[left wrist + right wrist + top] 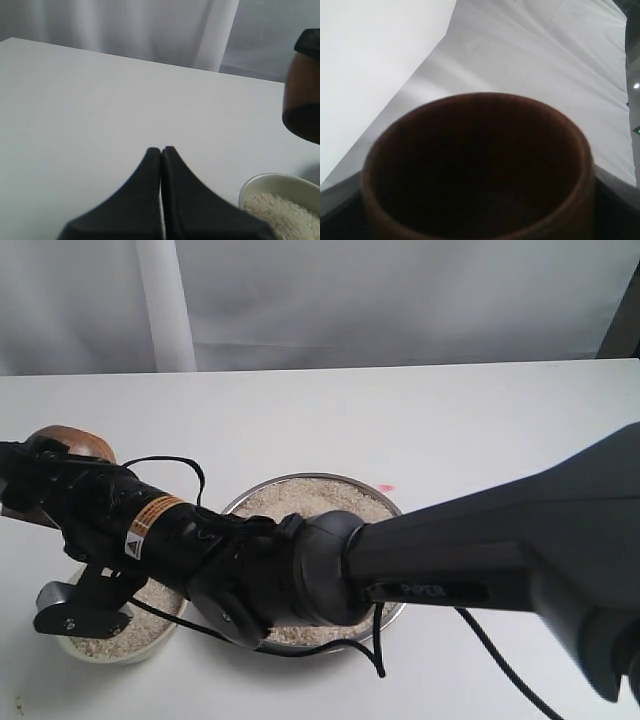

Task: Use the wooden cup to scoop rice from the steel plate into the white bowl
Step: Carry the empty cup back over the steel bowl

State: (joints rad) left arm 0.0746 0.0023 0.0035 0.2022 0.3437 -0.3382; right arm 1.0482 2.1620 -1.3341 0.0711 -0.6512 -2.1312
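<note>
I have the right arm (430, 550) stretched across the plate (310, 477) to the left side of the worktop (450, 410), because that is where the bowl (110, 657) sits, just beside the plate. The right jaws are clamped on the cup (70, 443). It hangs in the air near the bowl, tipped so its mouth faces the wrist camera, which is the tilt I'd want for emptying it. Its dark inside looks bare, so I judge this load is already out. Rice (310, 502) lies in both the plate and the bowl. I can't tell from here whether the cup is squarely over the bowl. The left jaws are pressed together on nothing, parked near the bowl and clear of the pour. Next I'd swing the cup to the plate for another scoop.
</note>
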